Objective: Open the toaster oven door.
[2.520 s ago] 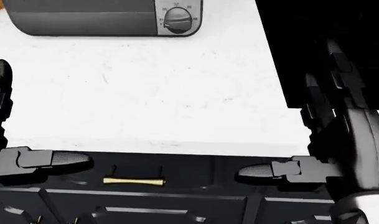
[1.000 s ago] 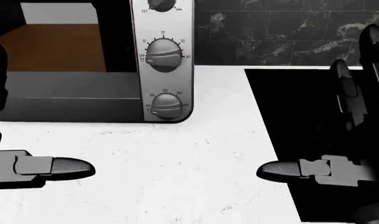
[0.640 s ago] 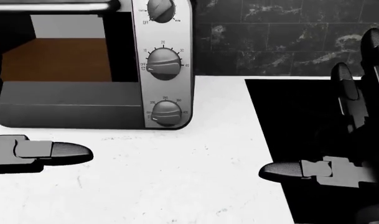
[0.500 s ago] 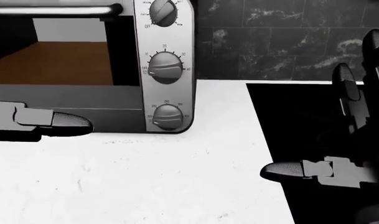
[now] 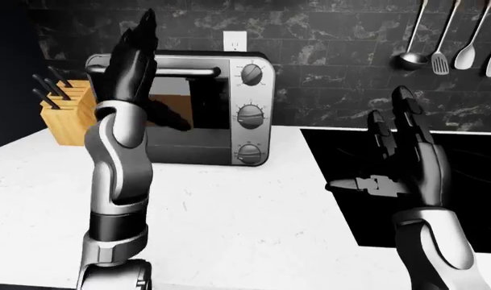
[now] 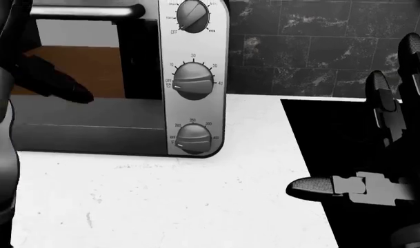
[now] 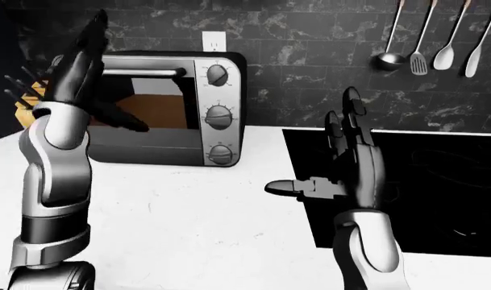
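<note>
The silver toaster oven (image 5: 205,109) stands on the white counter (image 5: 245,229) against the dark tiled wall. Its glass door (image 6: 92,82) looks shut, with the bar handle (image 5: 188,71) along the top and three knobs (image 6: 194,82) down the right side. My left hand (image 5: 144,69) is open and raised in front of the door's left part, fingers pointing up past the handle, thumb (image 6: 54,82) pointing right across the glass. I cannot tell whether it touches the door. My right hand (image 5: 374,151) is open and empty, held over the counter's right edge.
A wooden knife block (image 5: 67,115) stands left of the oven. A black cooktop (image 5: 471,181) fills the counter's right side. A ladle and spatulas (image 5: 439,36) hang on the wall above it. A wall outlet (image 5: 234,41) sits above the oven.
The camera has tilted up from the counter's edge to the oven. My left hand has risen from counter height to in front of the door. The right hand has also risen.
</note>
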